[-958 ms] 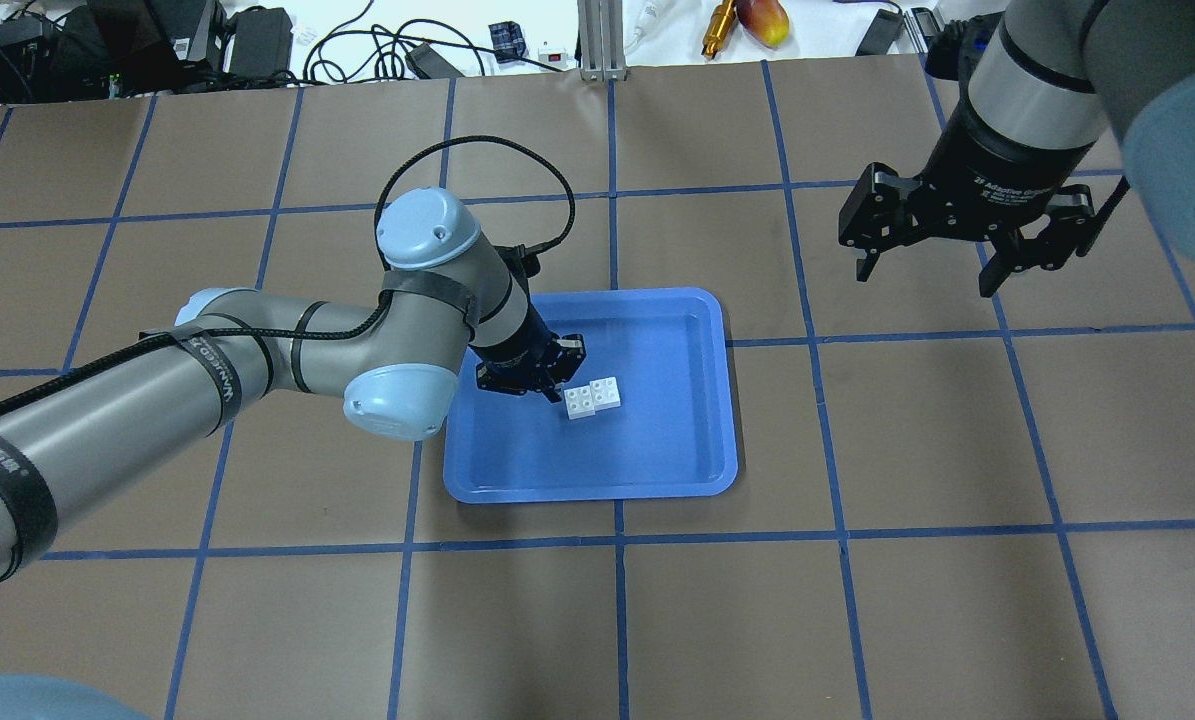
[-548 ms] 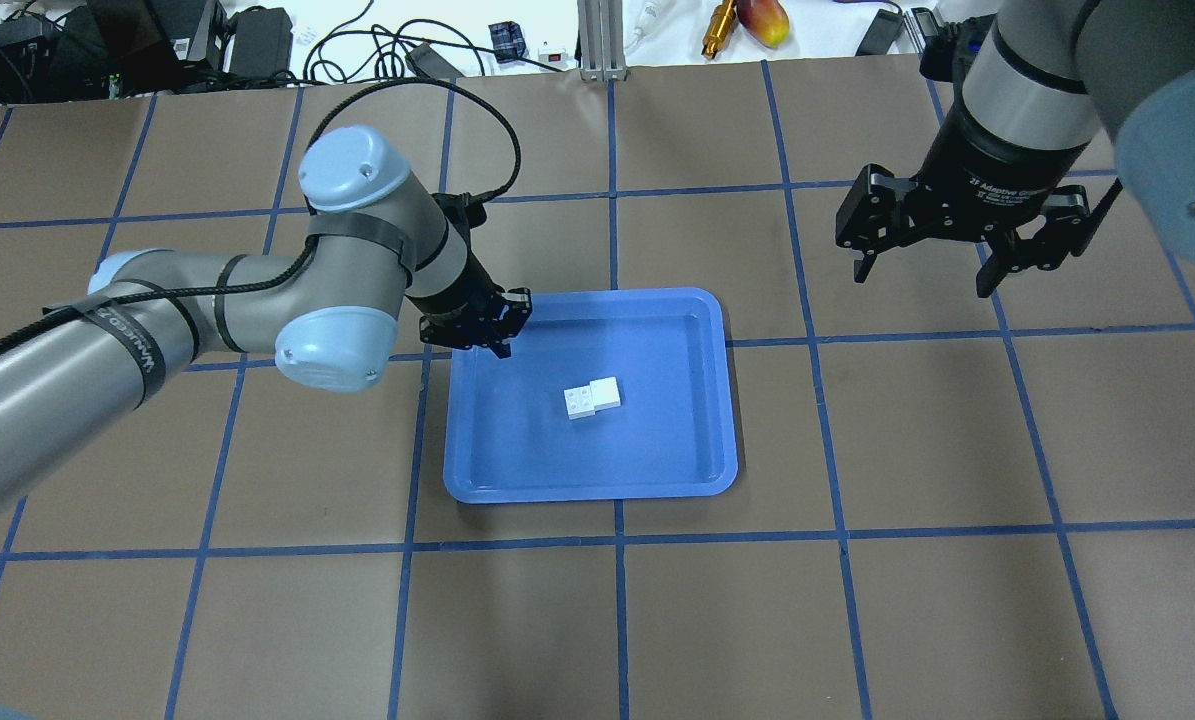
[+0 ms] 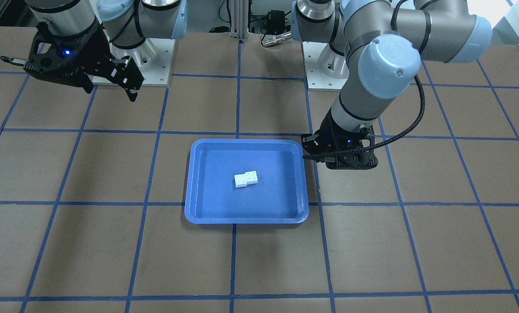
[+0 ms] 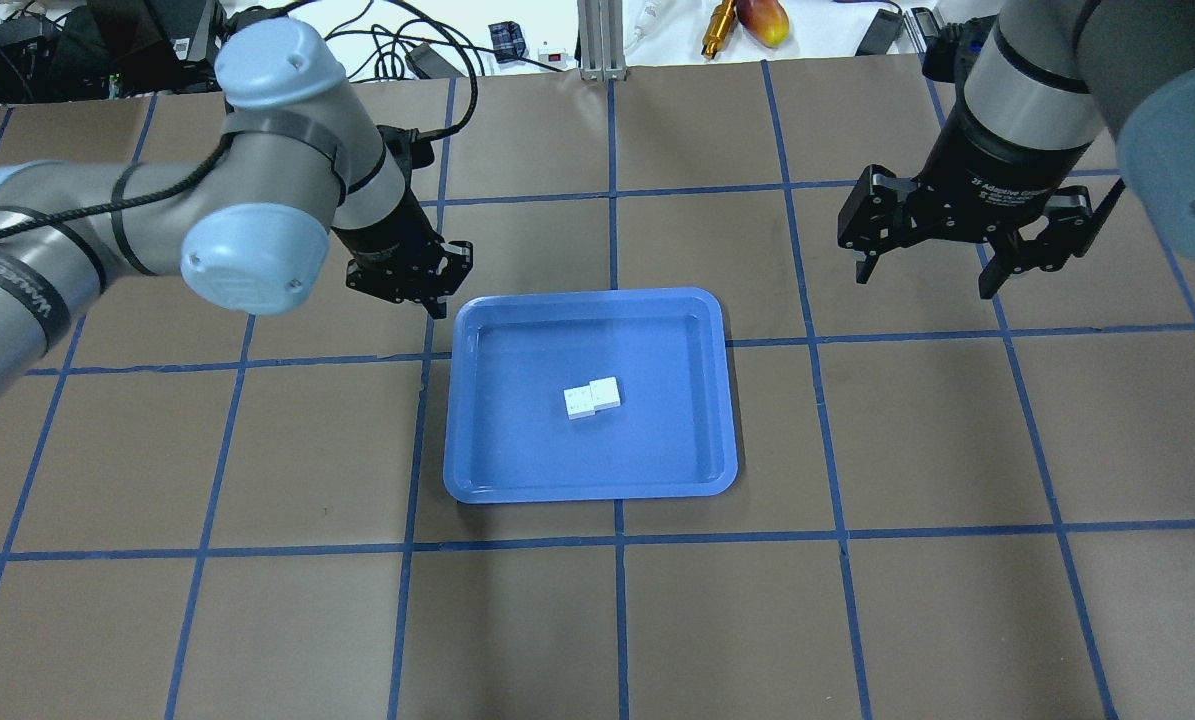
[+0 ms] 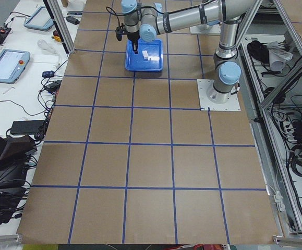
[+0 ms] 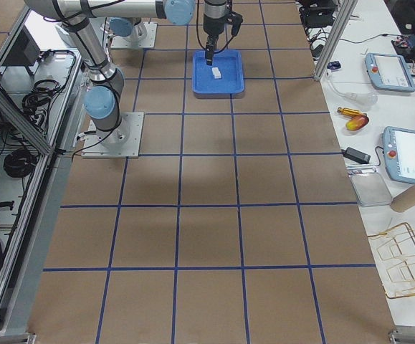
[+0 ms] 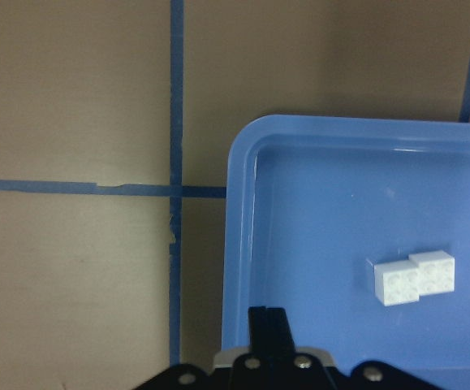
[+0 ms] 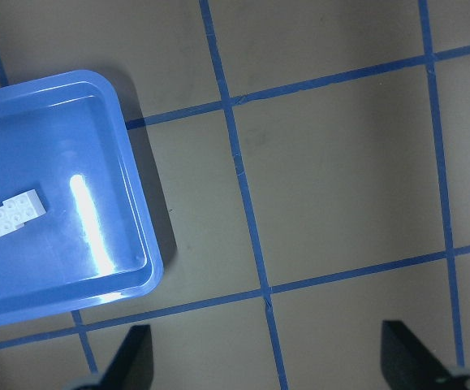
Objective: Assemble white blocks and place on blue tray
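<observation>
White lettering (image 4: 1015, 187) on the black body of the right gripper (image 4: 925, 280) is reading "2F Adaptive Gri…", the rest curving out of sight. A black strap (image 4: 5, 283) around the left arm is carrying white capitals too skewed to read for certain.

The blue tray (image 4: 517, 440) is sitting near the middle of the tabletop (image 4: 857, 620), well away from every edge. It is a shallow rectangle of glossy plastic with rounded corners and a raised rim, and a streak of light is showing on its floor in the right wrist view. Inside it, about the centre, the white blocks (image 4: 592, 398) are lying pressed together as one piece. They are small, square, hard-looking bricks with round studs facing up, set slightly offset so the outline is stepped.

The tabletop is showing a matte brown covering crossed by blue tape lines (image 4: 620, 620) in a square grid.

The left gripper (image 4: 427, 295) is hanging above the table just off the tray's short side that faces the left end of the tabletop. Its fingers are meeting in a single narrow bar, gripping nothing. A braided black cable (image 3: 423, 104) is looping beside its wrist.

The right gripper is hovering toward the right end, well apart from the tray, its fingers spread wide and empty.
</observation>
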Robot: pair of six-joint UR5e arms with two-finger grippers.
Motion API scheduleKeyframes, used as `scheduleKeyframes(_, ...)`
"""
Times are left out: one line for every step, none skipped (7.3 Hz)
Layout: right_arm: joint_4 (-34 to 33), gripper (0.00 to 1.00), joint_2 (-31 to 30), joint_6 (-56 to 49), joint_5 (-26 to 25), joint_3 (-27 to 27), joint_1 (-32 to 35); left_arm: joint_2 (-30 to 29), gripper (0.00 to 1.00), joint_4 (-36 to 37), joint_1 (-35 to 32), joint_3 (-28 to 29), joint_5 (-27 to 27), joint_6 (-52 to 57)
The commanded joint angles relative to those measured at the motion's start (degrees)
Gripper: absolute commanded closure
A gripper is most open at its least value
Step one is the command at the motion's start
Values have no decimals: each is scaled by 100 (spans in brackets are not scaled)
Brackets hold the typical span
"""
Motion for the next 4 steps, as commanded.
scheduleKeyframes(10,0,-37,-5,1,9,-1,313,0,-219,-10,175,17,78)
scheduleKeyframes(19,0,-37,-5,27,9,-1,418,0,-227,-10,175,148,78)
scheduleKeyframes(19,0,-46,-14,62,0,-27,541,0,-236,-36,158,419,78)
scheduleKeyframes(19,0,-46,-14,62,9,-19,630,0,-245,-36,140,396,78)
